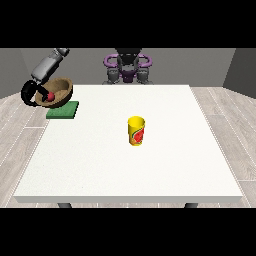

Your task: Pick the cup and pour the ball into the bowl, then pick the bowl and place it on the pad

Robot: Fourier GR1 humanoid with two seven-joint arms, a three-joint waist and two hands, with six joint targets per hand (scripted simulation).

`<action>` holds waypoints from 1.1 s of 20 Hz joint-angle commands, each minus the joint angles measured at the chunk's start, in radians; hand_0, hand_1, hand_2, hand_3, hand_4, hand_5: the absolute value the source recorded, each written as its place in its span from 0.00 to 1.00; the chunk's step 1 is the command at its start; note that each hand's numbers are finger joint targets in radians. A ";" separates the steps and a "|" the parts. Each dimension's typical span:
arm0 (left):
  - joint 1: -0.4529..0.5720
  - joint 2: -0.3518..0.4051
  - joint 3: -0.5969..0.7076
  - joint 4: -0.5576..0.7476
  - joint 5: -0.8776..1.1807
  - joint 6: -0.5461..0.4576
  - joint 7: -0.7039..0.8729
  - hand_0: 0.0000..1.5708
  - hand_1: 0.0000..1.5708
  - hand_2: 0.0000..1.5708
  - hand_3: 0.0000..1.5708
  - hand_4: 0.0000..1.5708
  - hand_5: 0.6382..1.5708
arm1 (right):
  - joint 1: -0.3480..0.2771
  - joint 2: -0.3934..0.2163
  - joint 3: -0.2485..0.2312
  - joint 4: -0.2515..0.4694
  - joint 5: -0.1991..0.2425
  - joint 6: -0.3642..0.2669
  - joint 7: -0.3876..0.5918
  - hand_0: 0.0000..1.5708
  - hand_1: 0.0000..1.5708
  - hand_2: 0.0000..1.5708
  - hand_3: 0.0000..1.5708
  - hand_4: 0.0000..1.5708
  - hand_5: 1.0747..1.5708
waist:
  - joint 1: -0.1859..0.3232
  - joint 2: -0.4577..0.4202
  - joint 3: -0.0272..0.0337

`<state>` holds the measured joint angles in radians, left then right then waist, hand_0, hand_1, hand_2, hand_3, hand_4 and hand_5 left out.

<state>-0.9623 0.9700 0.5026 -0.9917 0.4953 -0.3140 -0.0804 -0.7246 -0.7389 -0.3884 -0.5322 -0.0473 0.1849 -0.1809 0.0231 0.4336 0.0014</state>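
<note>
The table (150,165) is carrying the yellow cup (135,131), which is standing upright near the middle, set down and apart from everything else. At the table's far corner on the view's left the green pad (63,110) is lying flat, partly over the edge region. Above it the hand at the view's left (31,94) is holding the wooden bowl (56,92) in the air, tilted, with dark fingers curling round the bowl's near rim. The red ball (50,96) is sitting inside the bowl, so the pour looks done and the placing is the step in hand. The other hand is not showing anywhere.

To do this well, the bowl is needing to be levelled before it goes down, since its tilt could let the ball roll out. The bowl is hanging just over the pad's far edge, so it probably wants shifting a little towards the camera to centre it. Then lowering straight, and letting the fingers part only once the base is resting on the pad.
</note>
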 commanded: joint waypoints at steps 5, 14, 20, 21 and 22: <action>0.088 -0.068 -0.037 0.043 -0.043 -0.014 -0.095 0.00 0.00 0.00 0.00 0.00 0.96 | -0.012 0.043 0.057 -0.027 0.035 -0.012 0.081 1.00 1.00 1.00 0.84 0.79 1.00 | 0.001 -0.088 -0.0016; 0.006 0.043 0.007 0.021 0.023 -0.013 0.017 0.00 0.00 0.00 0.00 0.00 0.95 | -0.005 0.069 -0.004 0.077 -0.012 -0.005 0.010 1.00 1.00 1.00 0.80 0.68 1.00 | -0.006 -0.015 0.0004; 0.078 0.001 0.009 -0.035 0.006 0.018 -0.040 0.00 0.00 0.00 0.00 0.00 0.94 | 0.001 -0.008 -0.073 0.132 -0.041 -0.100 0.043 0.67 0.67 0.69 0.65 0.00 0.95 | 0.008 0.010 -0.0002; 0.066 0.014 0.021 -0.100 0.032 0.028 -0.010 0.00 0.00 0.00 0.00 0.00 0.94 | -0.003 -0.037 -0.100 0.161 -0.062 -0.051 -0.004 0.54 0.54 0.51 0.70 0.00 0.94 | 0.011 0.041 0.0015; 0.050 0.054 0.046 -0.027 0.032 0.017 -0.020 0.00 0.00 0.00 0.00 0.00 0.94 | -0.021 -0.041 -0.095 0.143 -0.065 -0.050 0.025 0.47 0.47 0.44 0.67 0.00 0.93 | -0.002 0.050 0.0002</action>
<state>-0.9100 0.9932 0.5205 -1.0214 0.5158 -0.3043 -0.0957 -0.7287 -0.7466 -0.4570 -0.4070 -0.0926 0.1314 -0.1497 0.0251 0.4471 0.0019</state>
